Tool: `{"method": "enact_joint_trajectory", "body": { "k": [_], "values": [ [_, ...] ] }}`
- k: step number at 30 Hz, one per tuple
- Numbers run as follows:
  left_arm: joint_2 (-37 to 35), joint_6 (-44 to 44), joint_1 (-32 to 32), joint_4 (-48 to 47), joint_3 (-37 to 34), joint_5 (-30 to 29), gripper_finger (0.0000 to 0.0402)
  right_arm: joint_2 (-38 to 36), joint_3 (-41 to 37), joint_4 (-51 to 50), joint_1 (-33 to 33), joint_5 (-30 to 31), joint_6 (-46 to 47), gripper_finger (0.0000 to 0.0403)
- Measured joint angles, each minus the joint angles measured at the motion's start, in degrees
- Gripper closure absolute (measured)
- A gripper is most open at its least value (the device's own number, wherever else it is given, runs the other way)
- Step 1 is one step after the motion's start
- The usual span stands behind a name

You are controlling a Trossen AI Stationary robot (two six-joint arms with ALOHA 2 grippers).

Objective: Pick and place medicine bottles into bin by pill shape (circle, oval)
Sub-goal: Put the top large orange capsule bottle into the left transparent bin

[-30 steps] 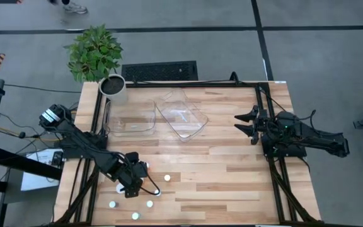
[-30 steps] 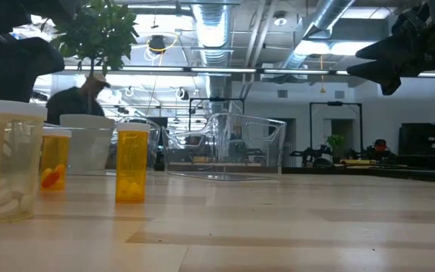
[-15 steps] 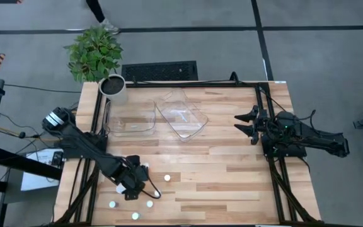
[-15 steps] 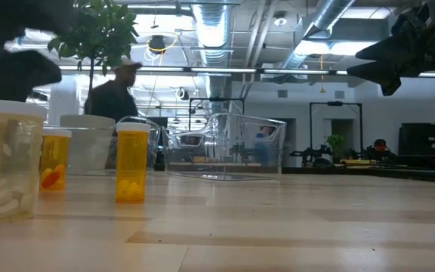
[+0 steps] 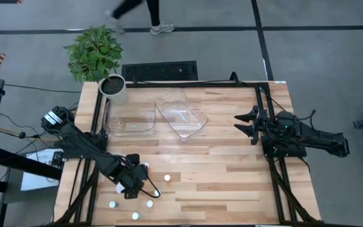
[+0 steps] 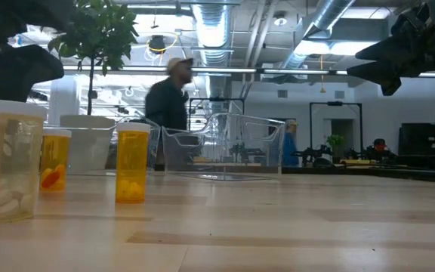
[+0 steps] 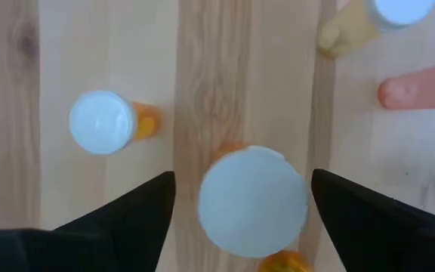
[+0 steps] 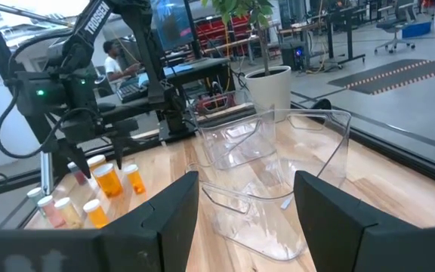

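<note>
Left gripper (image 7: pixel 236 198): poised straight above the bottle cluster, jaws spread wide, nothing held.
Target bottle (image 7: pixel 252 201): upright on the counter (image 5: pixel 232 176), its white cap squarely between the two fingers.
Neighbour bottle (image 7: pixel 103 122): just beyond one finger, apart from the target.
Step in hand: lining up the pick, I'd say; no grasp yet.
Next move: needs a straight drop and a squeeze below the cap, clear of the neighbour.
Clear tubs (image 5: pixel 181 115): well beyond the left gripper, awaiting sorted bottles.
Right gripper (image 5: pixel 247 124): waiting at the counter's far side, jaws apart, empty.
</note>
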Motion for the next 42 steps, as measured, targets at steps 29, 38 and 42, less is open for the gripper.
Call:
{"method": "enact_joint_trajectory", "body": {
  "k": [29, 38, 42],
  "values": [
    [1.6, 1.0, 0.9, -0.3, -0.2, 0.2, 0.0202, 0.0, 0.0, -0.7, 0.0, 0.0, 0.0, 0.0178],
    [1.7, -1.0, 1.0, -6.5, 3.1, 1.8, 0.0182, 0.0, 0.0, -1.6, 0.0, 0.0, 0.0, 0.0178],
    [1.7, -1.0, 2.0, -14.7, 7.9, 1.5, 0.0191, 0.0, 0.0, -1.6, 0.0, 0.0, 0.0, 0.0178]
  ]
}}
